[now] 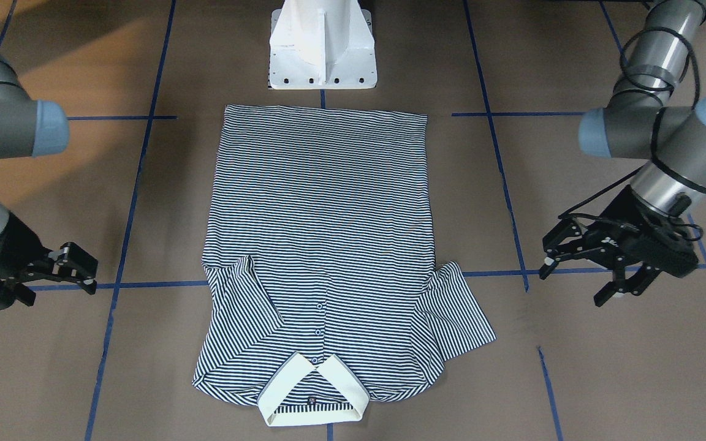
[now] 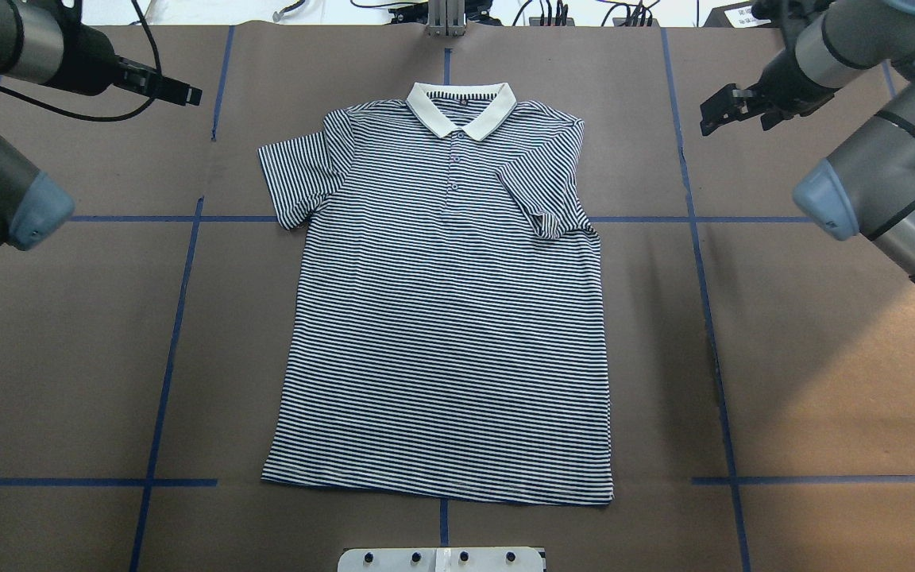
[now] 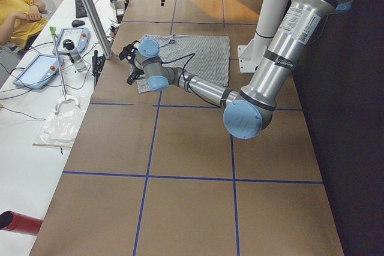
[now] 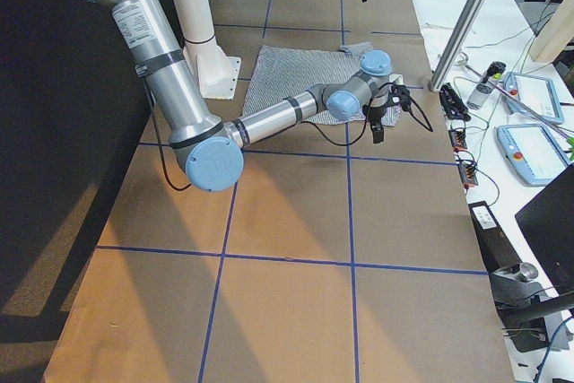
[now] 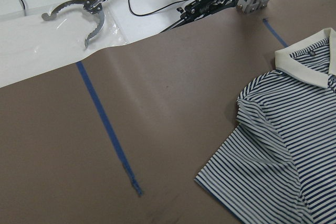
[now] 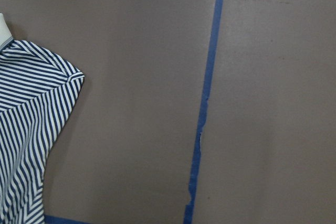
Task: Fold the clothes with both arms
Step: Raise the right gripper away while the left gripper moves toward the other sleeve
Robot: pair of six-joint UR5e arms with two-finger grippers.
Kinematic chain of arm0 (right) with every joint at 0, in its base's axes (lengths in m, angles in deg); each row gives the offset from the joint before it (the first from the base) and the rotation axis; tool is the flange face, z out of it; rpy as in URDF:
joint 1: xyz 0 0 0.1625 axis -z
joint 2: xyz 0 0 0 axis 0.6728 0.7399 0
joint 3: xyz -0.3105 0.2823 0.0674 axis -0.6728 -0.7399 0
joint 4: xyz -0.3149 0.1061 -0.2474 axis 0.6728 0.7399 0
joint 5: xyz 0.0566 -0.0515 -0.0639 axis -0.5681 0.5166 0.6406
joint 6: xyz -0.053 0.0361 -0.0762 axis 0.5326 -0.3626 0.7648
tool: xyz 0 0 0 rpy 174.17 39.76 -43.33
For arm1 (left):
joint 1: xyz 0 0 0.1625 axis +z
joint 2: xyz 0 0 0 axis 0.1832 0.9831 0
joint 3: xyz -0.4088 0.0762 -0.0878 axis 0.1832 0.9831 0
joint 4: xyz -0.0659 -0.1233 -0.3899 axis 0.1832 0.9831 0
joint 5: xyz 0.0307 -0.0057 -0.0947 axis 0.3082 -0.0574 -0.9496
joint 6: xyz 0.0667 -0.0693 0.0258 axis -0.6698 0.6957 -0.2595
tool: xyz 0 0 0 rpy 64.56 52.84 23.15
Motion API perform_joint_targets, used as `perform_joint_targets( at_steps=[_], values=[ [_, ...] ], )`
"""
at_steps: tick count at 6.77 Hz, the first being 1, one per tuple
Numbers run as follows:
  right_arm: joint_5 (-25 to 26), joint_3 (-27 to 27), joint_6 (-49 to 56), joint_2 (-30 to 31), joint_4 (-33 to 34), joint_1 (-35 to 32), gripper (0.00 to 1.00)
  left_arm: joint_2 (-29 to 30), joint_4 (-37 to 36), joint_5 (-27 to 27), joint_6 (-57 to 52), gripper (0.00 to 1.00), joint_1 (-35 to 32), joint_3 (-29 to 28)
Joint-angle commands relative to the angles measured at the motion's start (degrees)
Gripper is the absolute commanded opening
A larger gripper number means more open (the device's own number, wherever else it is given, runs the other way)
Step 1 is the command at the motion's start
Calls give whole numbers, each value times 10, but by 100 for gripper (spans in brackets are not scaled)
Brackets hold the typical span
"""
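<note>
Shirt (image 2: 449,318): flat on your tabletop (image 2: 823,357), buttons up.
Left pincer (image 1: 575,282): spread, off shirt.
Right pincer (image 1: 59,291): spread, off shirt.

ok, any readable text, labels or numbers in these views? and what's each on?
Nothing can be read as words or numbers.
Left arm, white sticker: print too small to read.
Right arm, white sticker: print too small to read.
Right arm, lettering near the wrist in the overhead view: blurred.
Polo shirt, neck tag: too small to read.
White card at the table's far edge: blurred.
</note>
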Motion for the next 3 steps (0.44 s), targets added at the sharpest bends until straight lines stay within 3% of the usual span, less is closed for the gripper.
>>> perform_joint_targets(
  at_steps=[1,3],
  values=[
    [-19,-33,10,34,-89,-15,100,22,11,135,126,99,82,-22],
    [-17,-33,8,36,-89,-15,100,73,17,195,205,69,115,-114]
  ],
)
